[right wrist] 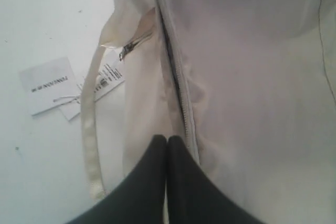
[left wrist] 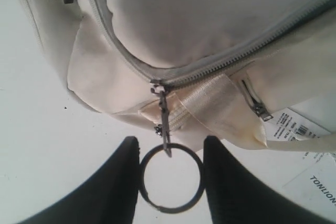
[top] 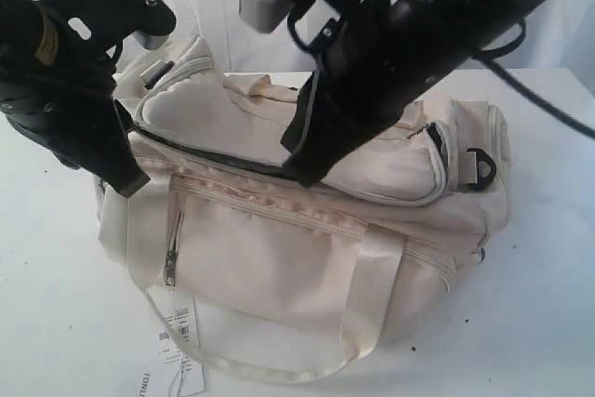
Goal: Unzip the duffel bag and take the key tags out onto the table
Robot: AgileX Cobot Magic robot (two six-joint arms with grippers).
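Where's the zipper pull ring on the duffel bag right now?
In the left wrist view the zipper pull ring hangs off the end of the duffel bag, gripped between the fingers of the left end effector. In the exterior view that end is at the left.

Bare table [top: 56, 258] left of the duffel bag [top: 307, 258]; hangtag [top: 177, 341] and loose handle [top: 279, 369] cluttering its front edge.

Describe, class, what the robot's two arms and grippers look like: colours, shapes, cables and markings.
Both arms are matte black. The left arm bears a yellow label by its bolted plate. The right arm carries a grey block and black cables. The left gripper and right gripper have smooth, black, tapered fingers.
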